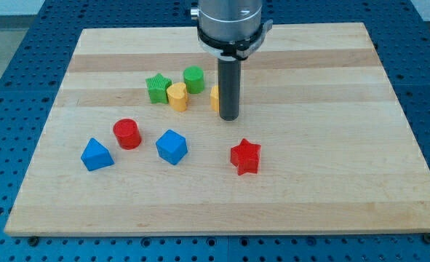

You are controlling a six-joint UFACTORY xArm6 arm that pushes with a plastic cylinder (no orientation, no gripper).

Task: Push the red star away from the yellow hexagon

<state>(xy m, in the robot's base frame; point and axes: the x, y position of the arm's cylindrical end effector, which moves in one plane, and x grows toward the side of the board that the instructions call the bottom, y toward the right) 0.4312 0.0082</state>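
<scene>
Wooden board [331,182] carries all blocks. My tip [229,118] — a bare rod end, holding nothing — sits against the yellow hexagon [215,98], mostly hidden behind the rod. Red star [245,156] lies apart, below the tip, slightly to the view's right — untouched.

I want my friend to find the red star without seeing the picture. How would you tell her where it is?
Start at the wooden board and my tip, the dark rod's end near the middle. Look just below it, toward the view's bottom: the red star sits there alone. The other red block, the red cylinder, is round and lies far to the view's left; only this one has points.
</scene>
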